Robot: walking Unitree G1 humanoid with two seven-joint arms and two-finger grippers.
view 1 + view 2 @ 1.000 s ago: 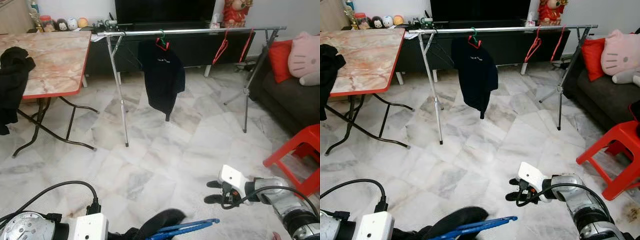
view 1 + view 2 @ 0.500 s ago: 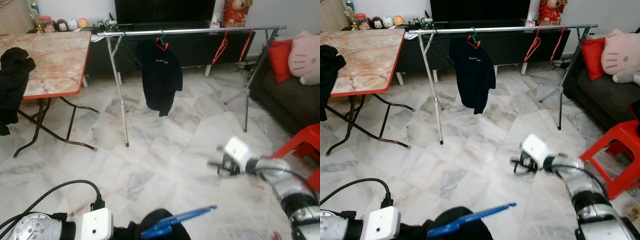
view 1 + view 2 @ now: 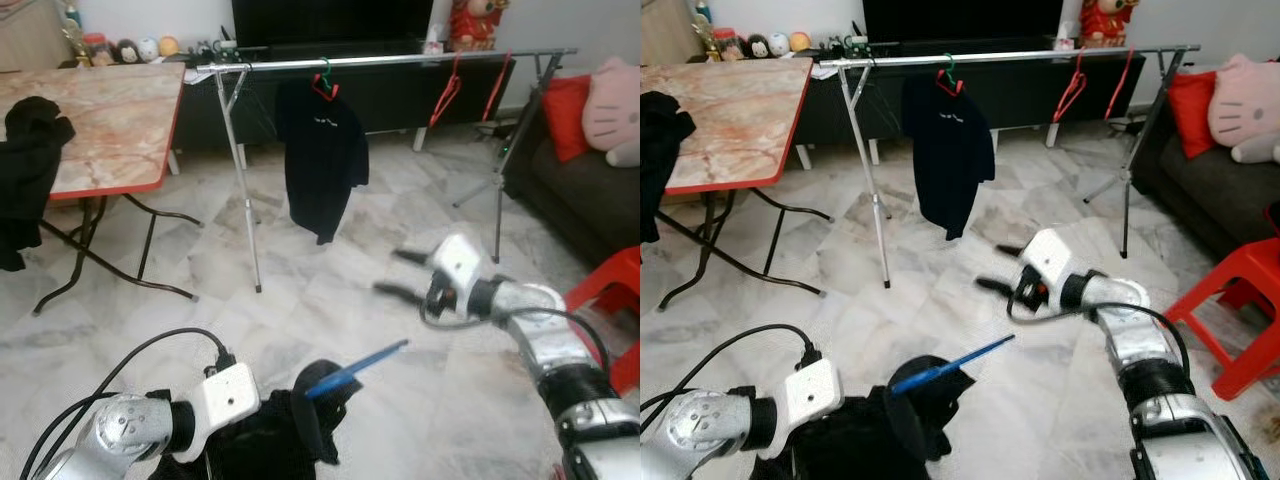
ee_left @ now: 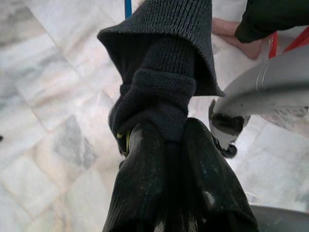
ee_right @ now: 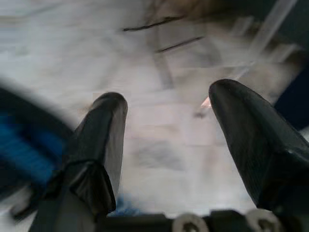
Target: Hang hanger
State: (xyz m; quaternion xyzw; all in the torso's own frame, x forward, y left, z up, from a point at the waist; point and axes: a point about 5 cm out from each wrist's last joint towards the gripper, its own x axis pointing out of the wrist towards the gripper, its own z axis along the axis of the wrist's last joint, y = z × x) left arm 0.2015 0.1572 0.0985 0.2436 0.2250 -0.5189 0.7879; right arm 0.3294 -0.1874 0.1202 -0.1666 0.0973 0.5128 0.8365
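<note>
A black knit garment (image 3: 285, 435) with a blue hanger (image 3: 355, 357) poking out of it is bunched low in front of me. My left gripper (image 4: 164, 145) is shut on that garment. My right gripper (image 3: 398, 274) hovers open a little beyond the hanger's tip, with nothing between its fingers. The right wrist view is blurred and shows the hanger as a blue smear (image 5: 21, 152). Across the room stands a metal clothes rack (image 3: 400, 61). On its rail hang a black shirt (image 3: 322, 150) and two bare red hangers (image 3: 445, 92).
A folding marble-top table (image 3: 110, 120) with dark clothes (image 3: 30, 170) draped on it stands at the left. A red stool (image 3: 612, 295) and a dark sofa (image 3: 585, 195) are at the right. A person's bare foot (image 4: 231, 34) is close by on my right.
My right gripper has risen and swung forward and left, to just past the hanger's tip. My left arm has moved the garment and hanger forward, tilting the hanger upward.
</note>
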